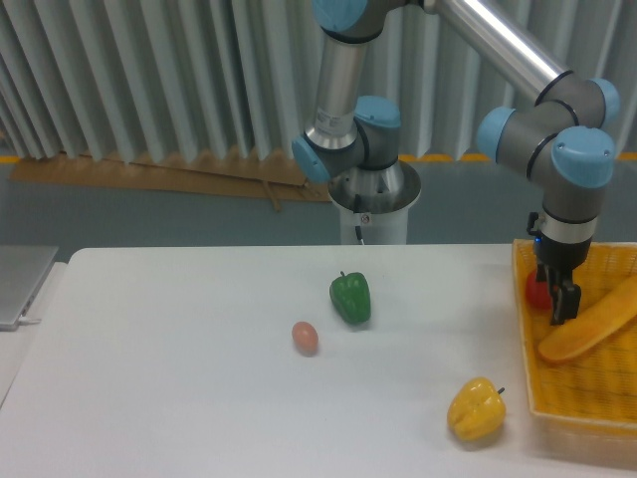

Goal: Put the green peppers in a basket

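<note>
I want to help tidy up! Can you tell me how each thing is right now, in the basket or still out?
green pepper: on the table, out of the basket
yellow pepper: on the table, beside the basket
egg: on the table
red pepper: in the basket
long orange thing: in the basket
basket: on the table's right
gripper: over the basket, open or shut unclear

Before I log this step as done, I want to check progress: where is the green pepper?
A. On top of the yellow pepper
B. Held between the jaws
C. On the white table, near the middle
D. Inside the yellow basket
C. The green pepper sits alone on the white table, well left of the basket, while the gripper hangs over the basket with no green pepper in it.
</note>
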